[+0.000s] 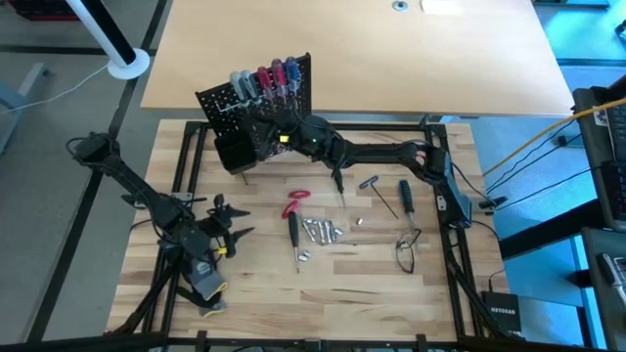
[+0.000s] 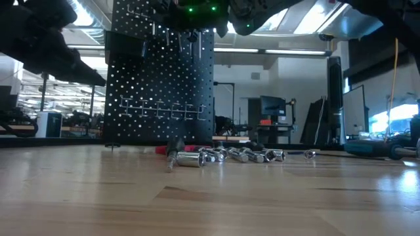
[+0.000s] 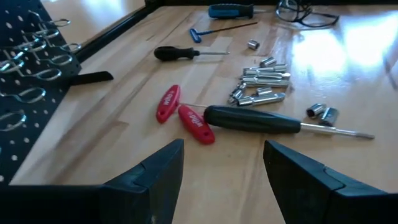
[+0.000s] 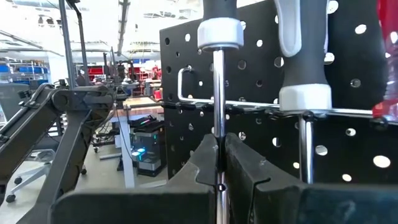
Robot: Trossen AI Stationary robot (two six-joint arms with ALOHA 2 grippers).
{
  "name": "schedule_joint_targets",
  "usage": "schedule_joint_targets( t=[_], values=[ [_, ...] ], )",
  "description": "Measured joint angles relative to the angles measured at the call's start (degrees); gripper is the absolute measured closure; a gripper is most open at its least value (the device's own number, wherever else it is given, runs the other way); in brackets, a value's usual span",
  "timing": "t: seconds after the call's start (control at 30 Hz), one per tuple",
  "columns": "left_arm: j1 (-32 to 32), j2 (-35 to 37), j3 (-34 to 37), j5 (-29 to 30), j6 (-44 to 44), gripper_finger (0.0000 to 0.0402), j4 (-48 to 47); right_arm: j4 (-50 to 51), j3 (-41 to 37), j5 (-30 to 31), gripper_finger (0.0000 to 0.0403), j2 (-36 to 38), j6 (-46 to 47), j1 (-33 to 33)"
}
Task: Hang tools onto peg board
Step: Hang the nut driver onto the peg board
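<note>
Silver bits (image 2: pixel 223 155) lie nearest on the counter (image 1: pixel 391 284), before the upright peg board (image 1: pixel 256 110). Right end effector (image 4: pixel 220 163) is clamped on a screwdriver shaft (image 4: pixel 218 93) at the board's hooks; left end effector (image 3: pixel 224 168) hangs spread, empty, near red-handled hex keys. Board's top is cut off low down

Black peg board (image 1: pixel 256 110) stands upright upper-centre, screwdrivers (image 1: pixel 264 80) hung along its top; red-handled hex keys, black-handled screwdriver (image 1: pixel 292 233), sockets (image 1: pixel 321 231) lie mid-table.
</note>
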State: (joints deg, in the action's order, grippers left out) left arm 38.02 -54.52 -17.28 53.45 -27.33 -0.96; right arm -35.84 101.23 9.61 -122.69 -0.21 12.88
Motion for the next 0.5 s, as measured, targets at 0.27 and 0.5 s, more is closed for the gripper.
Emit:
schedule_joint_targets(
  t=[0.27,0.5],
  values=[
    [-1.37,0.01,0.0,-0.04,0.4,0.0192,0.09,0.0,0.0,-0.16,0.0386,0.0,1.59,-0.11],
    [-1.37,0.02,0.0,-0.08,-0.58,0.0192,0.18,-0.69,0.0,-0.65,0.0386,-0.55,2.97,-0.11]
  ],
)
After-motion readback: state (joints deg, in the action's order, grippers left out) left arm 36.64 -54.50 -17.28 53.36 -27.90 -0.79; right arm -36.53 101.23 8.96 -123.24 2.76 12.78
